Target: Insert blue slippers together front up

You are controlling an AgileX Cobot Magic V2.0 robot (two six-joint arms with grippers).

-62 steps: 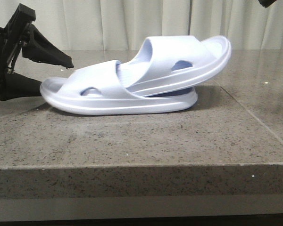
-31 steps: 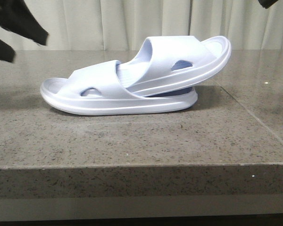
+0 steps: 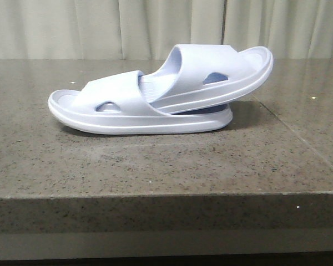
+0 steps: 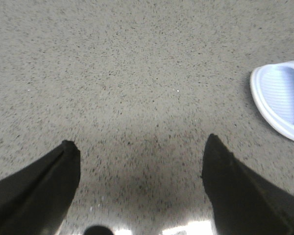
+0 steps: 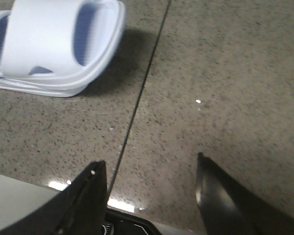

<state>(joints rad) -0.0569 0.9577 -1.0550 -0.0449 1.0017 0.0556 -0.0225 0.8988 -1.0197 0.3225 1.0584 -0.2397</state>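
The blue slippers [image 3: 155,100] lie mid-table, nested. One slipper [image 3: 100,111] lies flat, and the second slipper [image 3: 222,69] is pushed under its strap, tilted up to the right. Neither gripper shows in the front view. My left gripper [image 4: 139,144] is open and empty above bare stone, and one end of a slipper [image 4: 281,100] shows at that view's edge. My right gripper [image 5: 151,164] is open and empty near the table edge, with the slippers [image 5: 59,44] at the upper left of that view.
The speckled grey stone table [image 3: 155,166] has a seam [image 3: 299,138] running right of the slippers; the seam [image 5: 142,88] also shows in the right wrist view. A pale curtain [image 3: 100,27] hangs behind. The table's front edge [image 3: 166,194] is near the camera.
The left arm has drawn away up and left from the flat slipper's end and left the front view. The right arm's tip has also gone from the top right corner. The slippers have not moved.
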